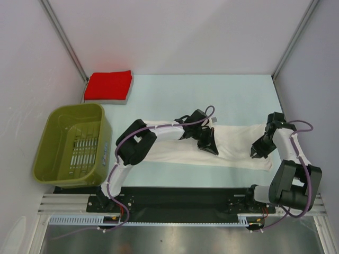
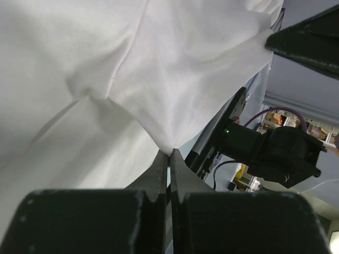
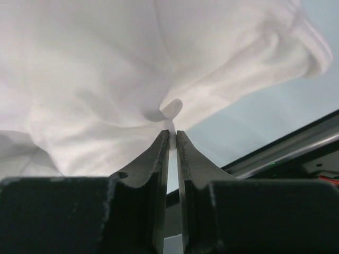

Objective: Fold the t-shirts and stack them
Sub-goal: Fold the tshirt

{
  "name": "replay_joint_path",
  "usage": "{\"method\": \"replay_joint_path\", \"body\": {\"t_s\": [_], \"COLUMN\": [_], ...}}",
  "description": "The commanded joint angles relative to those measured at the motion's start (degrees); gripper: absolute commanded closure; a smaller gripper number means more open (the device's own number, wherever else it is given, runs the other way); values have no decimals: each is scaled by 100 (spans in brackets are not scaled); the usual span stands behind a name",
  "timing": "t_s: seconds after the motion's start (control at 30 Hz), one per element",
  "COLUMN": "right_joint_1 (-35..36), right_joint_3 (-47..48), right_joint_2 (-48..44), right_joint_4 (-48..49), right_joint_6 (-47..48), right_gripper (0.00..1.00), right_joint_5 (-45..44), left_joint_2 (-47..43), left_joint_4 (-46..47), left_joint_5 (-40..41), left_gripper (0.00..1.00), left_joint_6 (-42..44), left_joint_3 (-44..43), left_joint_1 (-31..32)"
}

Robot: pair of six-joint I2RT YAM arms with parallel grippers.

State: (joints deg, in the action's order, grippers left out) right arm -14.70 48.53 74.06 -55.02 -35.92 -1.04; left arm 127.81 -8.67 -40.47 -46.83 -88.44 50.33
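The white t-shirt (image 1: 233, 144) lies as a long folded strip across the table's near half. My left gripper (image 1: 211, 148) is shut on a pinch of its cloth near the strip's middle; in the left wrist view (image 2: 170, 152) the fabric (image 2: 159, 79) pulls into a point between the fingertips. My right gripper (image 1: 256, 155) is shut on the shirt's right end; in the right wrist view (image 3: 172, 132) a small fold of cloth (image 3: 106, 79) is nipped between the tips. The red t-shirt (image 1: 109, 84) lies folded at the far left corner. No black print shows.
An olive-green plastic basket (image 1: 53, 145) stands at the left edge. A grey pad (image 1: 128, 93) lies under the red shirt. The light blue table top (image 1: 212, 95) runs to the white walls. A black rail (image 1: 180, 198) holds the arm bases.
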Motion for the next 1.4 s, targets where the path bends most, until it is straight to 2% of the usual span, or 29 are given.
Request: {"method": "replay_joint_path", "body": {"t_s": [0.0,0.5,1.1,1.17,1.27,1.33,1.37], "right_joint_1": [2,-59,-156,-191,-305,-358,-393], "right_joint_3": [428,1483,1993,2037,2125,2291,2344], "right_joint_2": [266,1347,2138,2200,2393,2429,2403], "right_joint_4": [115,352,721,852,1292,1223,1179], "right_joint_6": [182,490,604,639,735,832,876], "right_gripper": [84,84,80,74,68,62,60], "right_joint_5": [-11,-37,280,297,499,403,420], "left_joint_2": [-72,174,438,385,289,97,-1], "left_joint_4": [269,585,489,393,148,-99,-161], "left_joint_5": [-40,-58,-14,161,320,355,373], "left_gripper": [100,100,96,94,81,66,64], "left_joint_6": [-212,-669,-837,-767,-495,-188,-73], "left_joint_3": [-322,-665,-973,-920,-955,-894,-859], "left_joint_1": [-49,-260,-497,-541,-708,-831,-857]}}
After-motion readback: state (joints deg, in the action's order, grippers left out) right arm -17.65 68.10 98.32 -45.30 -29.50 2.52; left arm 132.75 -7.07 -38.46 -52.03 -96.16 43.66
